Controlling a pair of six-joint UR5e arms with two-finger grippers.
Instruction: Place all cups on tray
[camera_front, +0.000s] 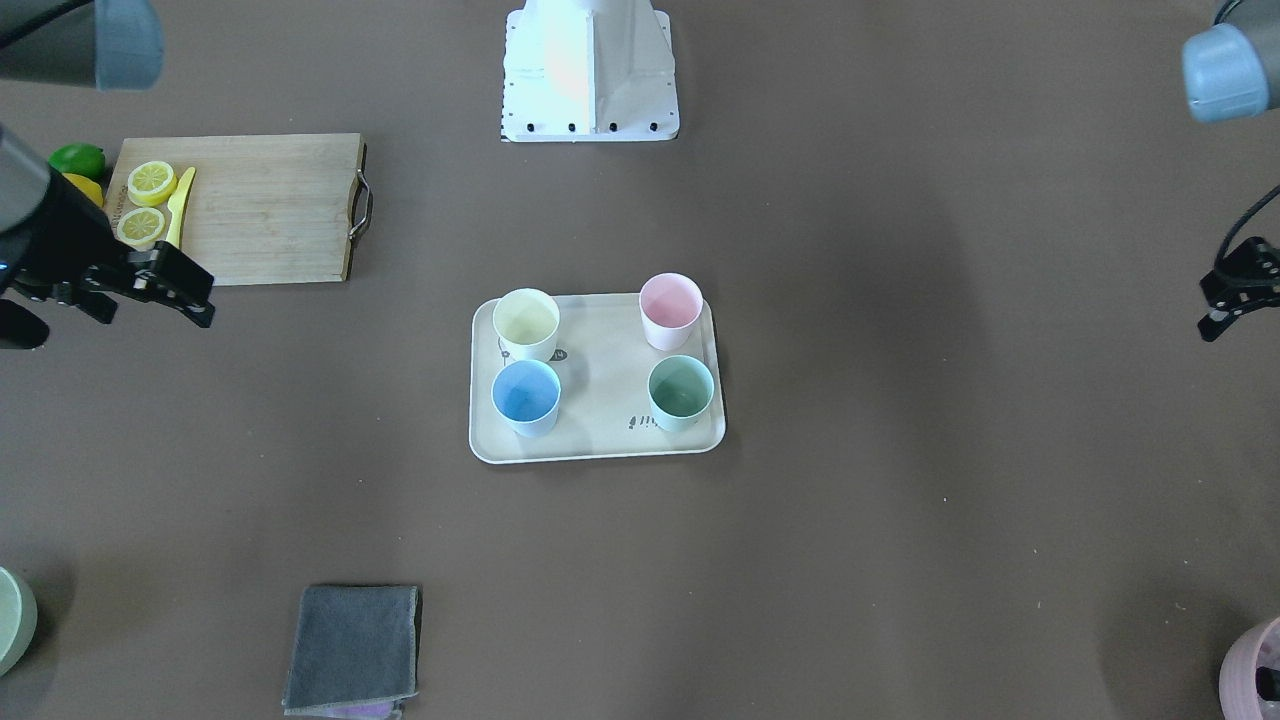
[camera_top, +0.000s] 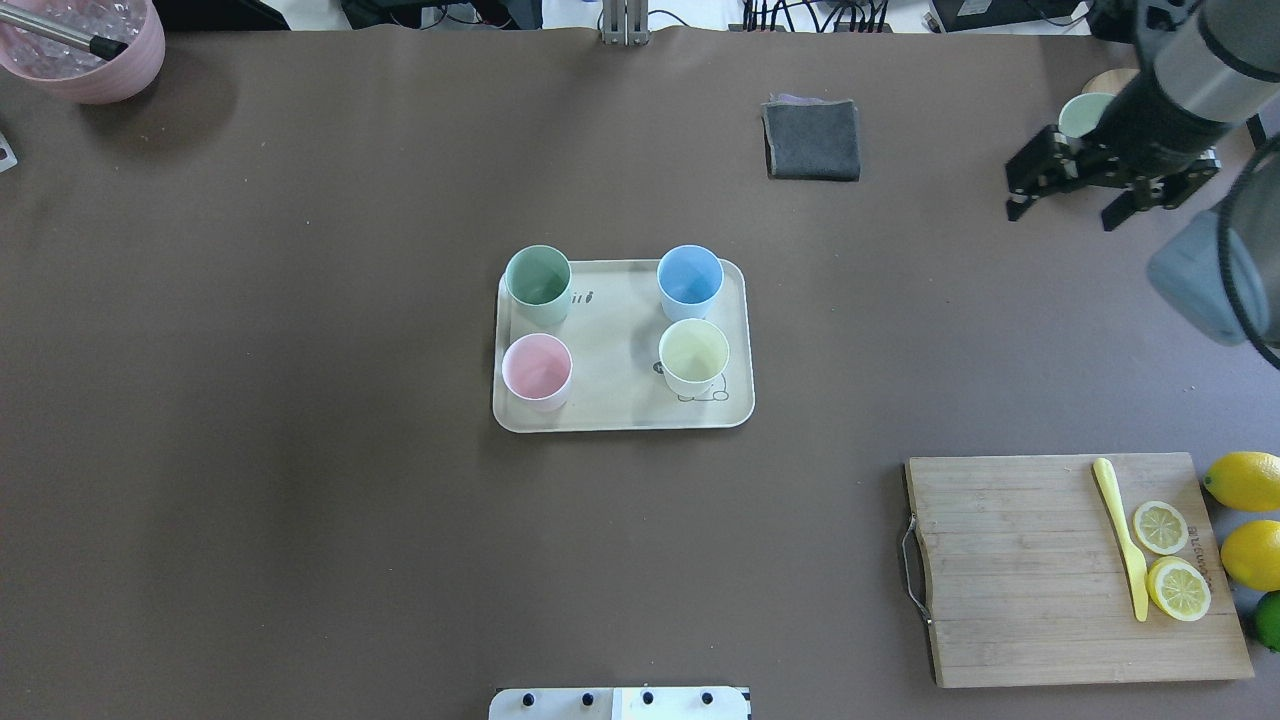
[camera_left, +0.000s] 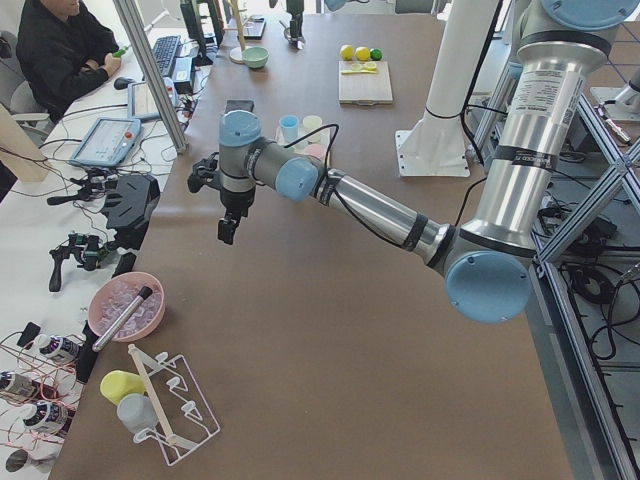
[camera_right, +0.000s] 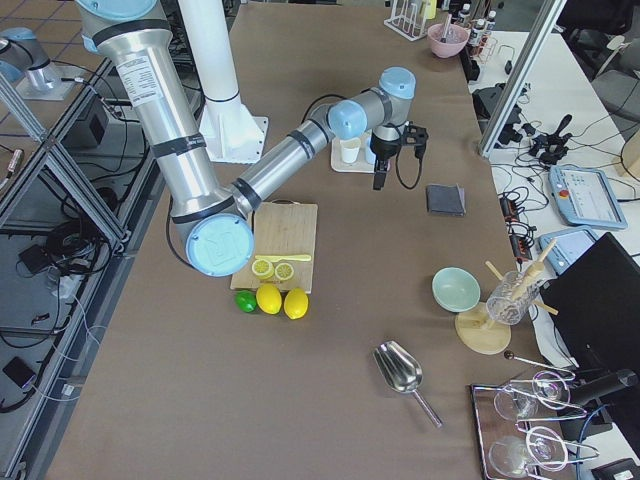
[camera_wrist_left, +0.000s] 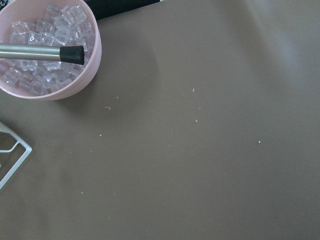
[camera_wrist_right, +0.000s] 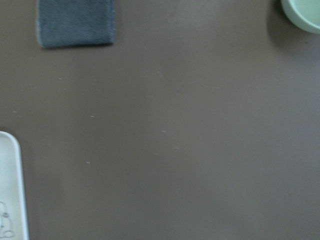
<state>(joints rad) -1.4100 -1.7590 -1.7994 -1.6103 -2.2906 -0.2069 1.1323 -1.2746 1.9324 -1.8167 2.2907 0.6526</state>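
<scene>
Four cups stand upright on the cream tray (camera_top: 620, 345) at the table's middle: mint green (camera_top: 538, 280), light blue (camera_top: 690, 278), pink (camera_top: 537, 368) and pale yellow (camera_top: 694, 355). They also show in the front view: yellow cup (camera_front: 526, 322), pink cup (camera_front: 670, 308), blue cup (camera_front: 526, 395), green cup (camera_front: 681, 390). My right gripper (camera_top: 1065, 215) is open and empty, far right of the tray. My left gripper (camera_front: 1245, 310) is open and empty, far to the tray's other side. The tray's corner shows in the right wrist view (camera_wrist_right: 10, 190).
A bamboo cutting board (camera_top: 1030, 570) with lemon slices and a yellow knife lies at the near right. A grey cloth (camera_top: 812, 140) lies beyond the tray. A pink pot of ice (camera_wrist_left: 45, 55) and a pale green bowl (camera_wrist_right: 302, 12) sit at the far corners.
</scene>
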